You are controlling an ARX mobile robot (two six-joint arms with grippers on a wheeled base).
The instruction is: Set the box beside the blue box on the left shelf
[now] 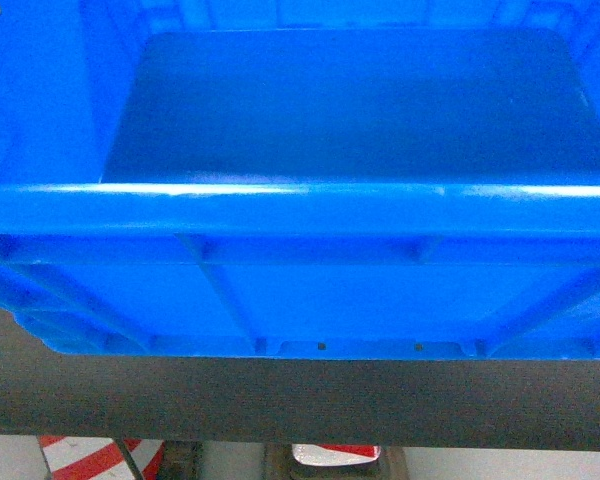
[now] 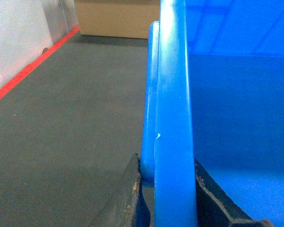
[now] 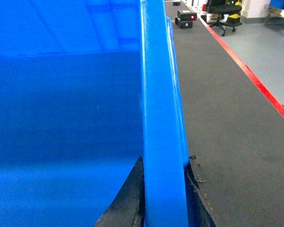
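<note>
The box (image 1: 360,110), a bright-blue open-top crate, fills the head view, its near rim running across the middle and its ribbed wall below. My left gripper (image 2: 165,161) is shut on the box's left rim (image 2: 175,94), one finger outside the wall and one inside. My right gripper (image 3: 165,160) is shut on the right rim (image 3: 158,94) in the same way. The crate is held above the dark table top. Neither gripper shows in the head view. The blue box and the left shelf are out of view.
A dark grey table top lies under the crate, edged by a red line (image 2: 33,64) on the left and another red line (image 3: 260,87) on the right. A cardboard box (image 2: 118,19) stands far left. An office chair (image 3: 225,12) and a black device (image 3: 185,18) stand far right.
</note>
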